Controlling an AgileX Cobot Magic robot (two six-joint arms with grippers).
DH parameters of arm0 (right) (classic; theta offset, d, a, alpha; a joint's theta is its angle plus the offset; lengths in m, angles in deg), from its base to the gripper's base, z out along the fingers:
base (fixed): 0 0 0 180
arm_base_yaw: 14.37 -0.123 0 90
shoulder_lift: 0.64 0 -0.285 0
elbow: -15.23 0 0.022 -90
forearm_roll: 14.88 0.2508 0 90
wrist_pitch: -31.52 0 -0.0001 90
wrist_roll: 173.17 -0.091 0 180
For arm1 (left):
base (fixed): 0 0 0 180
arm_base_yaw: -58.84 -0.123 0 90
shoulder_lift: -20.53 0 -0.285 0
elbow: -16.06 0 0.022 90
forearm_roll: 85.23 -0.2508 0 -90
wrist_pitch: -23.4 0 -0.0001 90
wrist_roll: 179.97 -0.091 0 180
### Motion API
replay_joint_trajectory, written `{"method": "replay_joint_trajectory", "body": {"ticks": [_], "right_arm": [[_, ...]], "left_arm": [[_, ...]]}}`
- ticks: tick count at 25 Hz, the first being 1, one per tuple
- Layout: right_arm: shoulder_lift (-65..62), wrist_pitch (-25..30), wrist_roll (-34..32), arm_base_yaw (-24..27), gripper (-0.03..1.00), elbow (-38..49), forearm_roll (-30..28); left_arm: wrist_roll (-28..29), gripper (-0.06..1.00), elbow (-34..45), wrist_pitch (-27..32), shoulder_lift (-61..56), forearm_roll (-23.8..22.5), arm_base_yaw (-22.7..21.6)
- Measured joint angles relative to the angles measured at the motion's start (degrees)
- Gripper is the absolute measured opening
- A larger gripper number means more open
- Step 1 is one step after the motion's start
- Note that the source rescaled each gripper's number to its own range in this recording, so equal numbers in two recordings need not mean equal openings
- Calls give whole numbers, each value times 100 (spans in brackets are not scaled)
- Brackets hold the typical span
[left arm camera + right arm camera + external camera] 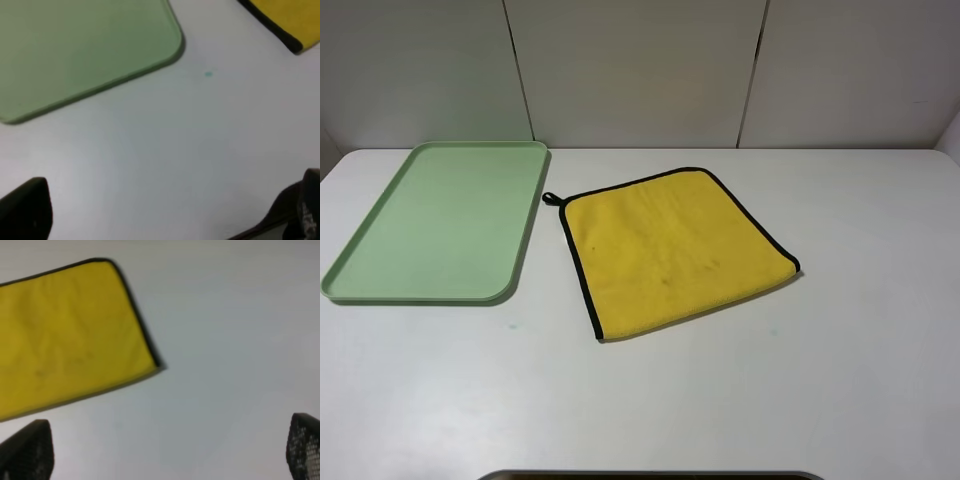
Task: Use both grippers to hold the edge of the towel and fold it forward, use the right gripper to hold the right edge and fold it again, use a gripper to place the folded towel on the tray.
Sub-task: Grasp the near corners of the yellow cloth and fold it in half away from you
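We saw the left gripper [165,212] spread wide. Its two black fingertips [25,210] stood at opposite edges of the wrist view, with white table [150,150] between them and a dark-edged object showing beside the right one. It held nothing and touched nothing. The right gripper [165,450] stood just as wide. Its mesh-textured fingertips [305,447] were empty and clear of the cloth. Neither arm showed in the exterior high view.

Ahead of the right gripper, and off toward the left arm's side, lay the towel [70,335]. It was bright yellow plush with thin black edging, flat on the table and apart from the fingers. From the left gripper we caught only one black-edged corner of it, ahead and toward the right arm's side.

Straight ahead of the left gripper lay the tray [75,50], pale green with a rounded corner and a low rim, and nothing lay on it. A small greenish speck [208,74] marked the table between the tray's corner and the towel's corner.

In the high view the tray and the towel lay near each other without touching, the tray on the left arm's side and the towel about the middle. The towel was turned at an angle, with its small black loop [548,198] at the corner nearest the tray. Pale wall panels [630,70] with dark seams closed off the far side of the table. A dark edge [650,475] crossed the very bottom of that view, and we could not tell what it was.
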Motion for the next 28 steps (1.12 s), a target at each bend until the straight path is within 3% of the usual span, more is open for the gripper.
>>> {"method": "replay_joint_trajectory", "body": {"ticks": [7, 10, 14, 21, 28], "right_arm": [[1251, -114, 894, 0, 100, -412, 661], [1830, -163, 1352, 0, 100, -513, 682], [2507, -307, 1841, 0, 100, -549, 721], [3613, -749, 2673, 0, 100, -549, 726], [4299, -1203, 3552, 0, 100, -549, 726]], "left_arm": [[-308, 98, -383, -189, 949, -54, 891], [-499, 98, -524, -514, 1574, -404, 1238], [-553, 98, -698, -895, 2293, -675, 1405], [-968, 98, -900, -1584, 3459, -699, 1422], [-1722, 98, -917, -2288, 4353, -699, 1422]]}}
